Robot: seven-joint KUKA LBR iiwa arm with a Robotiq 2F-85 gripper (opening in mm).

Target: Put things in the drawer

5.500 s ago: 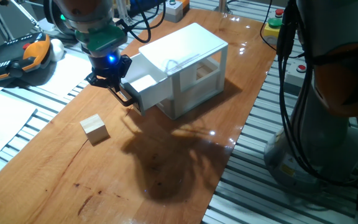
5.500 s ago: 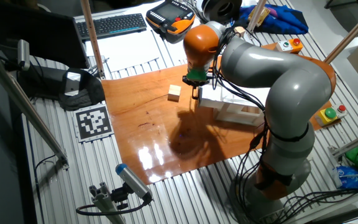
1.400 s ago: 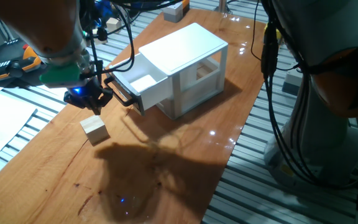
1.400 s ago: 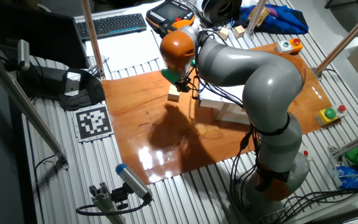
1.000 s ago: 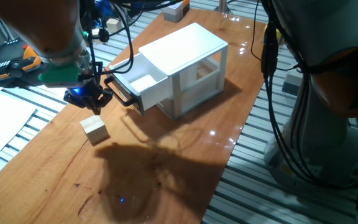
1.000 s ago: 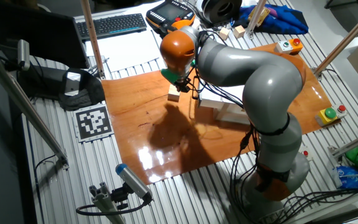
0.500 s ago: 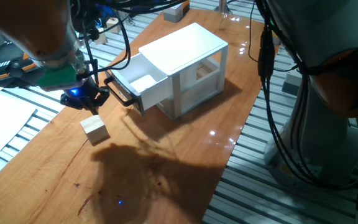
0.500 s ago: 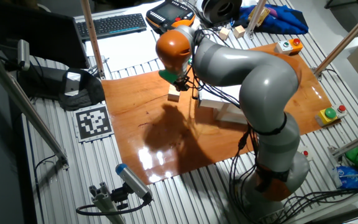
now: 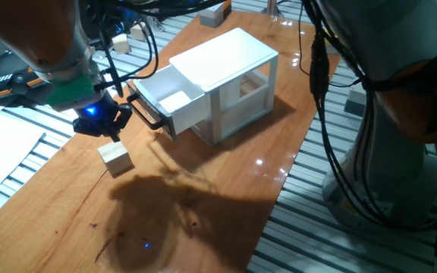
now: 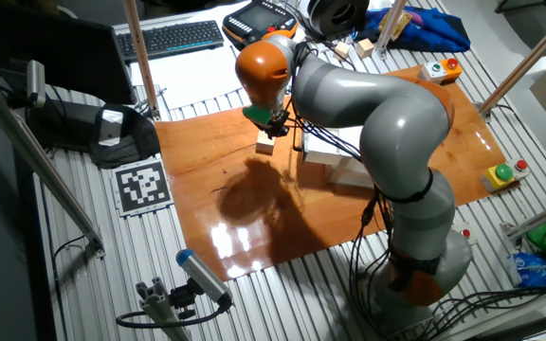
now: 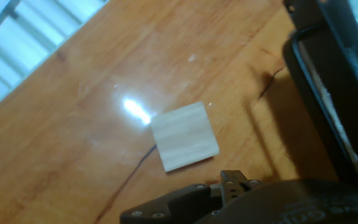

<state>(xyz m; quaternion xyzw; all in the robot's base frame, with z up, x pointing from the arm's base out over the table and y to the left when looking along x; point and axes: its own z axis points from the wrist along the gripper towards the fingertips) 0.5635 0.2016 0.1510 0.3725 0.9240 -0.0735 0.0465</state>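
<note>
Moved off the drawer front within the last several seconds, and now parked over the small wooden cube. Claw hanging just above the cube and slightly toward the far side of it, not touching. Over the last second and a half, only a small sideways creep away from the drawer handle; height looks about the same. The claw is pressed together: fingertips dark and bunched in one fixed view, hidden behind the wrist in the other fixed view, and only a dark edge of the hand showing along the bottom of the hand view.

Cube resting flat on the bench, directly ahead of the claw in the hand view, a little off centre. Drawer pulled out of the white cabinet, open at the top, sitting beside the claw on the cabinet side, handle end nearest. From the other fixed view, cube partly tucked under the hand, claw right above it.

Meaning for the task, as a judgement: opening step appears finished, pick-up of the cube under way but not started as a grasp. Likely still needed: fine centring over the cube, spreading the claw, descent, closing, then a short carry across to the open drawer.
</note>
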